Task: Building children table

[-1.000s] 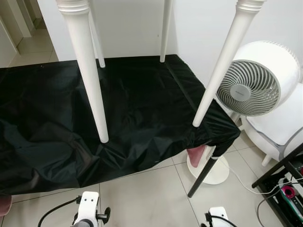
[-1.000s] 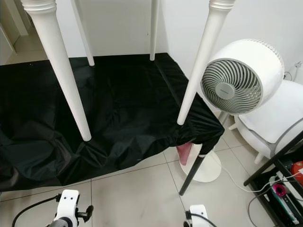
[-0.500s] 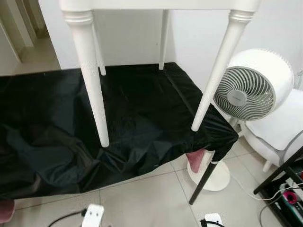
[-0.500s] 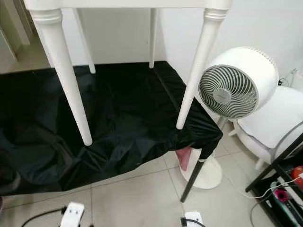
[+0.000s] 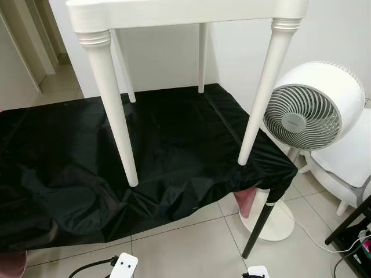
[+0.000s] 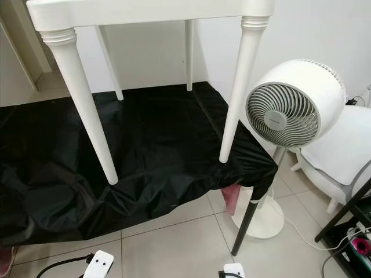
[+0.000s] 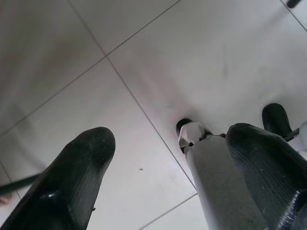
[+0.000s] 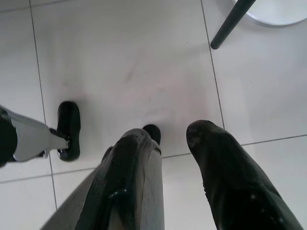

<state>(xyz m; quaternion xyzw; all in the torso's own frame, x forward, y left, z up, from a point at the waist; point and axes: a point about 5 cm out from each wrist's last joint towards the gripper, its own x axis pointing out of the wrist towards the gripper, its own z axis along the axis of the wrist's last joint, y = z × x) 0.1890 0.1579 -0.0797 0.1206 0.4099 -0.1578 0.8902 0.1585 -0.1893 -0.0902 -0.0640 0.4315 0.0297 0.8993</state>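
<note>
The white children's table (image 5: 185, 13) stands upright on all four legs on the black cloth (image 5: 174, 139), so assembly looks finished; next is probably a check or stepping off. It sits at twelve o'clock, well apart from both arms. Left gripper (image 7: 168, 163) and right gripper (image 8: 172, 158) hang idle, fingers spread, holding nothing, over floor tiles (image 8: 134, 57).

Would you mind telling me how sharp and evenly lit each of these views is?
Left and right eye views: sharp, evenly lit; the black cover shows soft sheen on its creases. Left wrist view: near fingers blurred, tiled floor hazy. Right wrist view: floor crisper, fingers soft.
</note>
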